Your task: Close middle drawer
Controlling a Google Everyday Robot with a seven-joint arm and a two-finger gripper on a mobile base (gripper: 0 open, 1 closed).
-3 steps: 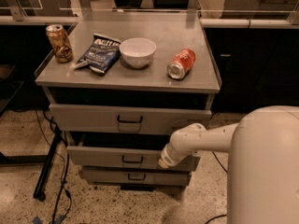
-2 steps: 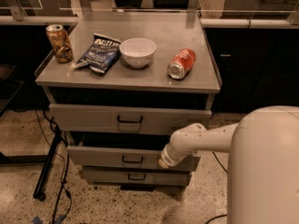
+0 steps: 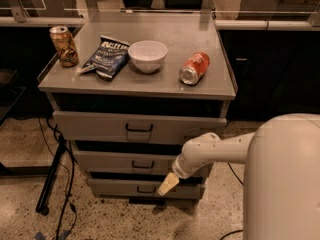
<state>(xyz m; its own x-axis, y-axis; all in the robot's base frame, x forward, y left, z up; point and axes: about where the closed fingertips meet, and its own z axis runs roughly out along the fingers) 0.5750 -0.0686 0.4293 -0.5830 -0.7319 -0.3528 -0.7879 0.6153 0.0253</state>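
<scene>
The middle drawer (image 3: 107, 162) is sitting second of three in the cabinet (image 3: 150, 86), with a dark gap showing above its front. The gripper (image 3: 168, 184) is hanging from the arm (image 3: 212, 151) just in front of that drawer's lower right edge, pointing down and left over the bottom drawer (image 3: 117, 188). How far it is opening cannot be told.

Cream claw (image 3: 167, 184) by grey middle drawer (image 3: 110, 162); white bowl (image 3: 147, 55), orange can (image 3: 195, 68).
</scene>
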